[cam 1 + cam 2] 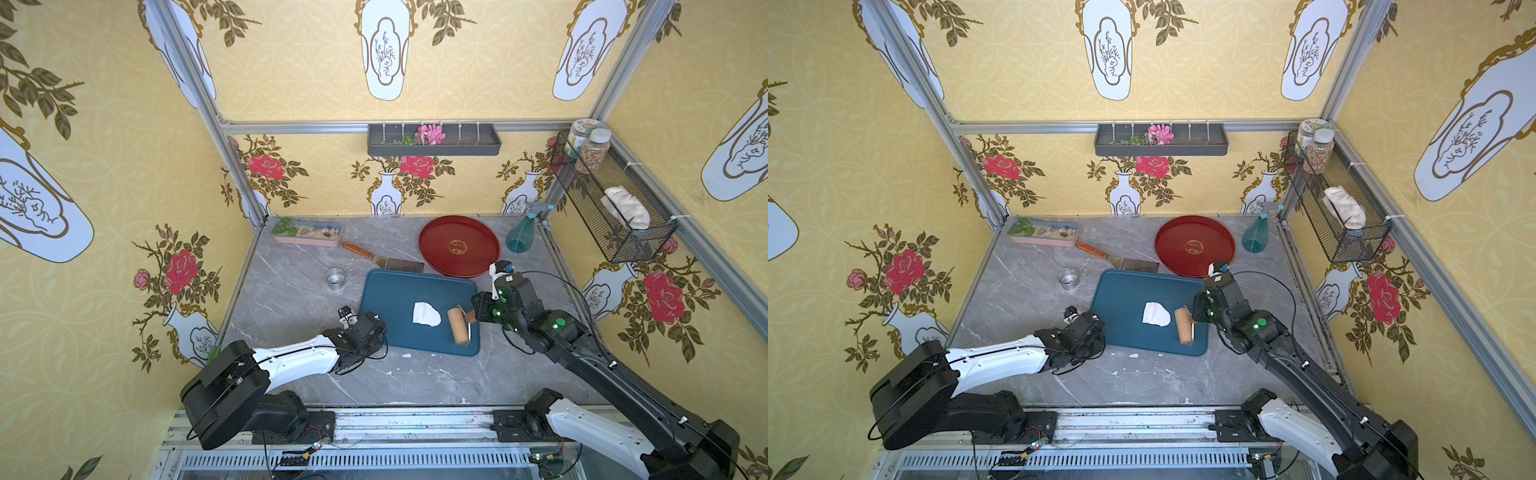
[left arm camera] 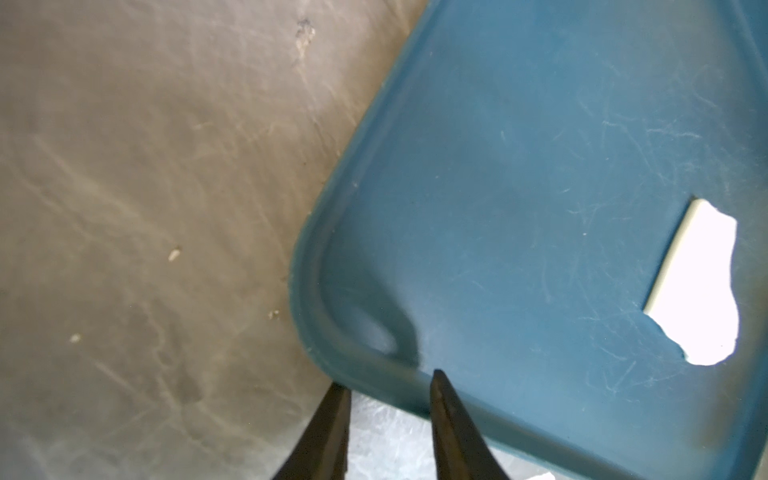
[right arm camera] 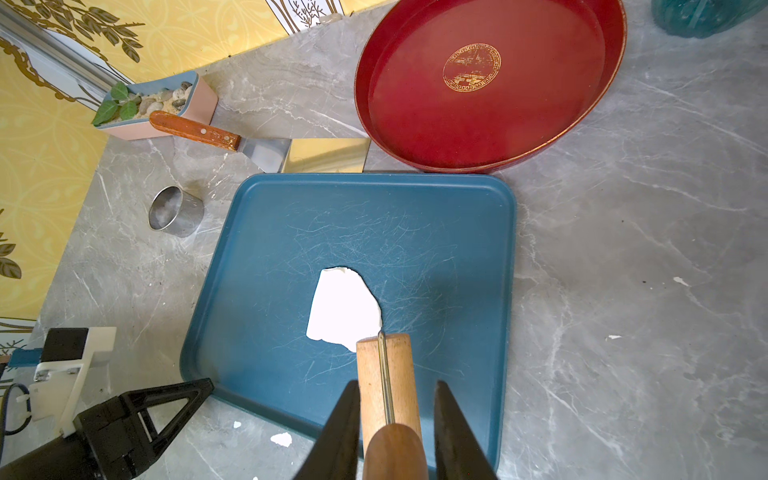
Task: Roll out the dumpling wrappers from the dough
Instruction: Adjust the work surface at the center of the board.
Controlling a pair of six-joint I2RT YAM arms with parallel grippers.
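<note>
A ragged white piece of dough (image 1: 426, 314) (image 3: 343, 309) lies flat on the blue tray (image 1: 390, 291) (image 3: 291, 232), right of its middle. No dumpling wrappers are in view. My right gripper (image 1: 471, 318) (image 3: 397, 384) is shut on the handle of a wooden roller (image 1: 458, 326) (image 3: 384, 374). The roller's drum is held above the tray just right of the dough, and in the right wrist view it covers the dough's edge. My left gripper (image 1: 376, 328) (image 2: 388, 380) sits at the tray's near left corner (image 2: 316, 316). Its jaws have narrowed on the rim, one finger outside and one inside.
A steel ring cup (image 1: 336, 277) and a wood-handled scraper (image 1: 382, 259) lie behind the tray to the left. A red round tray (image 1: 459, 246) and a spray bottle (image 1: 521, 235) stand at the back right, a planter box (image 1: 305, 232) at the back left. Dough crumbs (image 1: 406, 355) dot the table.
</note>
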